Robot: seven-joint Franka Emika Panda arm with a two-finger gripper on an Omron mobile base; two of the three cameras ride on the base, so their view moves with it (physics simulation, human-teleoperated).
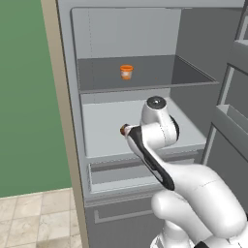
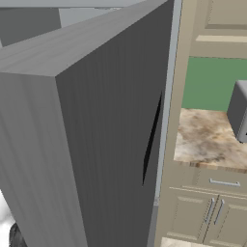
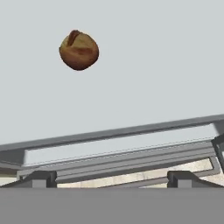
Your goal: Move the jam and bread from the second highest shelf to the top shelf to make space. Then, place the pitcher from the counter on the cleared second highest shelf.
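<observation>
The orange jam jar (image 1: 126, 71) stands on the dark grey top shelf (image 1: 160, 72) of the open fridge. The brown lumpy bread (image 3: 79, 50) lies alone on the pale second highest shelf (image 3: 153, 65), well behind its grey front lip (image 3: 118, 140). In the left base view the bread (image 1: 123, 129) peeks out at the left edge of my arm, which reaches over that shelf (image 1: 101, 126). My gripper (image 3: 111, 179) is open, its fingertips (image 3: 39, 178) wide apart with nothing between them, above the lip and short of the bread. The marbled counter (image 2: 207, 140) lies to the right. The pitcher is out of view.
A drawer (image 1: 116, 172) sits below the pale shelf. The open fridge door (image 1: 232, 121) with its bins stands at the right. The fridge's open grey door blocks most of the right base view. A grey appliance (image 2: 240, 111) rests on the counter above cream cabinets (image 2: 207, 212).
</observation>
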